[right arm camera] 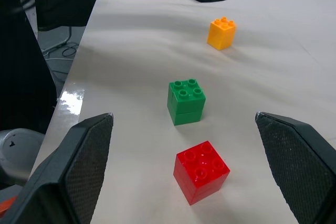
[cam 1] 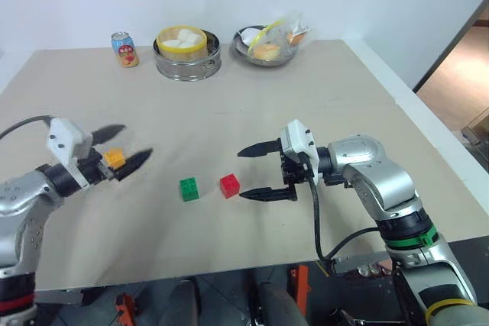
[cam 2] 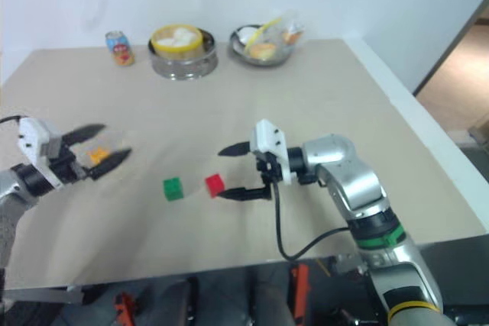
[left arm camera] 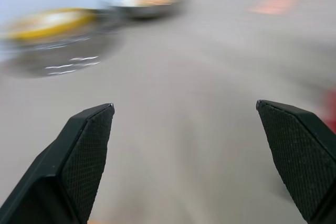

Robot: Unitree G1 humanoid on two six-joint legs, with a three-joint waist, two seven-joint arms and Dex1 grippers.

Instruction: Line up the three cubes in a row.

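Setting: a beige tabletop (cam 1: 252, 112) against a pale wall.

Far edge: a printed can (cam 1: 124, 49) toward the left corner; a steel steamer (cam 1: 187, 53) holding white buns in a yellow ring beside it; a steel bowl (cam 1: 267, 43) with bagged food further right.

Cubes, toward the near edge:
- Red cube (cam 1: 229, 185), studs up, near the middle of the near edge.
- Green cube (cam 1: 189, 188), just beside the red one on its left, apart from it.
- Orange cube (cam 1: 114, 158), well to the left of the green one and a little farther from the near edge. In the right wrist view it stands on the tabletop, untouched, with red (right arm camera: 201, 171), green (right arm camera: 186, 101) and orange (right arm camera: 221, 32) running in a loose line.

Left gripper (cam 1: 122, 150): raised near the left edge, fingers spread wide and released, grasping nothing; in the head views the orange cube shows between them.

Right gripper (cam 1: 263, 172): just right of the red cube, pointing left, fingers spread wide, empty, not touching any cube.
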